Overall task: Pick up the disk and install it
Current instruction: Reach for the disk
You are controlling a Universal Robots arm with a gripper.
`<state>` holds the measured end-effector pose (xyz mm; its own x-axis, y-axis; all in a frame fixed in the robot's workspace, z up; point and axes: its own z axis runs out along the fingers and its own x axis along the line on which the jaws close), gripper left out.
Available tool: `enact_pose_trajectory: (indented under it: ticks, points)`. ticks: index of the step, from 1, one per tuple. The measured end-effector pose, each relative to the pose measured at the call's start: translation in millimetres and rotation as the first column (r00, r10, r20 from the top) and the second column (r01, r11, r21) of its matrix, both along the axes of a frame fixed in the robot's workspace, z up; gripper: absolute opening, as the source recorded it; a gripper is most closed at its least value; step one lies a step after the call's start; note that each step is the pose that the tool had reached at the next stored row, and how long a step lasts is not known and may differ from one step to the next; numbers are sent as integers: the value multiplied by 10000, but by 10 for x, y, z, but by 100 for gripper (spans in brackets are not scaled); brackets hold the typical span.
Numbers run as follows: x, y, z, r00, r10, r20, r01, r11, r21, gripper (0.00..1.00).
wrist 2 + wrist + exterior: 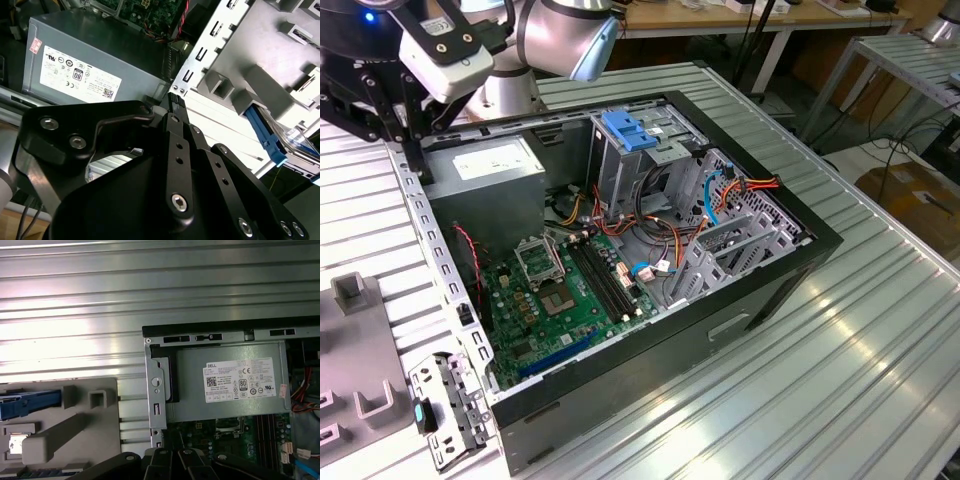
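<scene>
1. Exterior view: the gripper [415, 160] hangs at the exterior view's upper left. It is over the rim of the open computer case [760, 300], just beside the grey power-supply box [485, 165]. A grey moulded holder [355, 350] sits on the ribbed metal table [840, 380] at the lower left, outside the case. The pickup side therefore lies away from the motherboard [560, 290] and the blue-topped drive cage [635, 135].
2. Second wrist view: the gripper's black linkages converge to a single tip, and the jaws look drawn together with nothing between them. The disk [300, 144] stands on edge in the holder, beyond the case's perforated wall and apart from the gripper — shiny silver metal with a blue plastic rail along one edge.
3. First wrist view: the disk [30, 404] shows its blue rail running parallel to the table's ridges — its long axis probably follows them. Blocky, matte grey parts of the holder cover only its end.
</scene>
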<state>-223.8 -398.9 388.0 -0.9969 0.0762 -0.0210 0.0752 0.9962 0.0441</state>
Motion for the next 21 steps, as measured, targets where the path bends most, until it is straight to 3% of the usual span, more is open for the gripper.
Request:
enact_pose_trajectory:
  ticks: [21]
  points:
    - [-60, 0, -4, 10000, 0, -2, 0, 10000, 0, 11]
